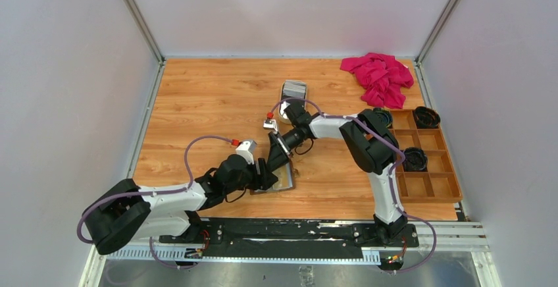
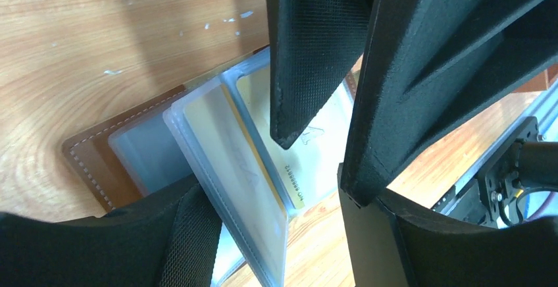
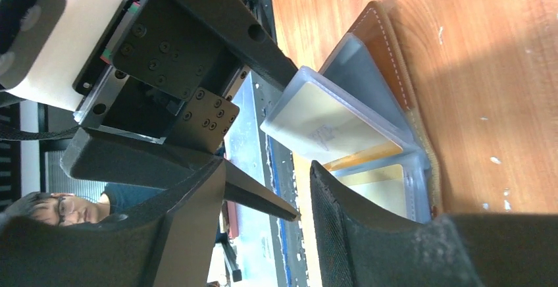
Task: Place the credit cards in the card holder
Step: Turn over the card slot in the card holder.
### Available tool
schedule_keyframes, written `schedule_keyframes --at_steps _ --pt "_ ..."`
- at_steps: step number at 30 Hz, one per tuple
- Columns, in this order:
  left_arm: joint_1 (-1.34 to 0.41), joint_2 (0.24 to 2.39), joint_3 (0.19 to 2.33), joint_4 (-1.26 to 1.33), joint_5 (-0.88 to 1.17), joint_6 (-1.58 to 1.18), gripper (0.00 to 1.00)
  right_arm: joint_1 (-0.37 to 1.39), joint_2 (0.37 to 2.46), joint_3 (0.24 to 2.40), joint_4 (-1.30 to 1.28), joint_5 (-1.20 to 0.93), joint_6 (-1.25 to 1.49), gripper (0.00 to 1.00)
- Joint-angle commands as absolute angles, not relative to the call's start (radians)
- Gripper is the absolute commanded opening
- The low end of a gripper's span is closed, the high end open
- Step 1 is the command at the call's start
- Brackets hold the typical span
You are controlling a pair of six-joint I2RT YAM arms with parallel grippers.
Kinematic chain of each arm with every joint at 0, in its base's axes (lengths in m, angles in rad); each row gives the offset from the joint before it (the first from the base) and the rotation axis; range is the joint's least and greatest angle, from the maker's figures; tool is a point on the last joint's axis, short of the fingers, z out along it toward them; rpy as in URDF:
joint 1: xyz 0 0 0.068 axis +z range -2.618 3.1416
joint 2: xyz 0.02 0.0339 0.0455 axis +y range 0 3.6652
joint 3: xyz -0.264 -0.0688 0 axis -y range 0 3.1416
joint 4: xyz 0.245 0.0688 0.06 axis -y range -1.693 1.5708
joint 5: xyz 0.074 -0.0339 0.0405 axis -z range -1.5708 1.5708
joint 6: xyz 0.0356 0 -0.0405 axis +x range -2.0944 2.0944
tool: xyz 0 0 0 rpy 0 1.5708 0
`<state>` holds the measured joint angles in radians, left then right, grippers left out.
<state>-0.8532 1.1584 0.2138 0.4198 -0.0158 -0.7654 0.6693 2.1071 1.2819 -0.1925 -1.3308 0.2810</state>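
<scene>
Right now your card holder lies open on the tabletop, close to the near edge between the two arms. Its brown leather is down and its clear sleeves fan upward. Two credit cards show inside the sleeves: a gold one in a sleeve that stands tilted up off the leather, and a paler one with a printed number lying flatter behind it. Your left end effector reaches in from the left with its jaws apart. In the right wrist view one of its fingers touches the top corner of the raised sleeve, and nothing is pinched. Your right end effector hangs just over the holder from the far side, jaws also apart, holding nothing. A pink cloth and a wooden compartment box sit well apart on the right.
</scene>
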Motion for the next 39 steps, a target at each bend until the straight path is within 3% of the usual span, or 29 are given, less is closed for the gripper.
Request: schedule_keyframes --at_steps 1,9,18,21,25,30,39 --pt "-0.847 1.101 0.209 0.301 -0.111 -0.78 0.64 0.671 2.088 1.283 -0.269 -1.272 0.199 0.54" --pt "-0.847 1.02 0.24 0.136 -0.163 -0.775 0.62 0.656 2.021 1.281 -0.491 -1.101 -0.122 0.53" --pt "-0.847 0.832 0.314 -0.212 -0.313 -0.703 0.71 0.656 1.907 1.244 -0.594 -0.97 -0.381 0.51" --pt "-0.846 0.742 0.352 -0.305 -0.356 -0.661 0.78 0.656 1.87 1.241 -0.624 -0.964 -0.447 0.5" --pt "-0.847 0.638 0.393 -0.385 -0.381 -0.621 1.0 0.656 1.811 1.24 -0.667 -0.962 -0.523 0.51" --pt "-0.846 0.52 0.421 -0.405 -0.351 -0.605 1.0 0.656 1.751 1.243 -0.723 -0.947 -0.601 0.51" --pt "-0.846 0.454 0.378 -0.211 -0.146 -0.631 1.0 0.648 1.659 1.261 -0.824 -0.93 -0.742 0.52"
